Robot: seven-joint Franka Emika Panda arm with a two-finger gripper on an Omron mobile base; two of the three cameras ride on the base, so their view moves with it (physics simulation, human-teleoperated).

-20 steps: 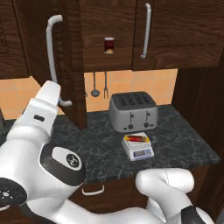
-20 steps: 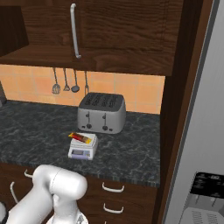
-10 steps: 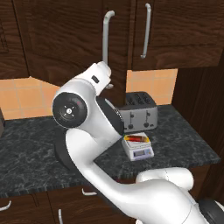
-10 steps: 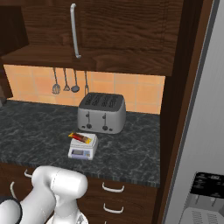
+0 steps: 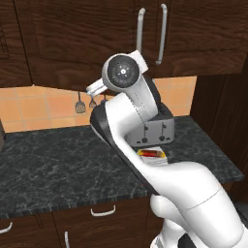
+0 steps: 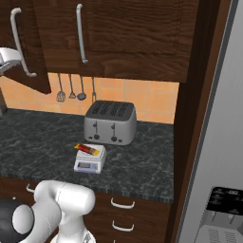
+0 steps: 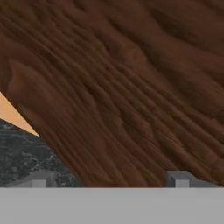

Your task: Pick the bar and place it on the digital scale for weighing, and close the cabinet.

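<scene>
- Cabinet (image 5: 87,43): dark brown wooden wall unit above the worktop, with two long vertical silver handles side by side in the left base view. In the right base view its left door (image 6: 28,52) stands slightly ajar, its lower corner hanging forward of the tiled wall. The wood grain of the door (image 7: 131,87) lies close before the hand camera.
- Worktop (image 6: 42,142): dark speckled stone, running under the cabinet, with drawers with curved silver handles below it.
- Toaster (image 6: 110,122): grey, four slots, standing at the back of the worktop below hanging utensils (image 6: 71,88).
- Digital scale (image 6: 89,160): small white square, just in front of the toaster and a little to its left in the right base view, display panel facing forward.
- Bar (image 6: 87,149): yellow and red wrapper, lying flat on the weighing plate of the scale; also visible beside the arm (image 5: 151,154).
- Tool (image 7: 109,181): two finger tips set well apart, empty, right against the door face.
</scene>
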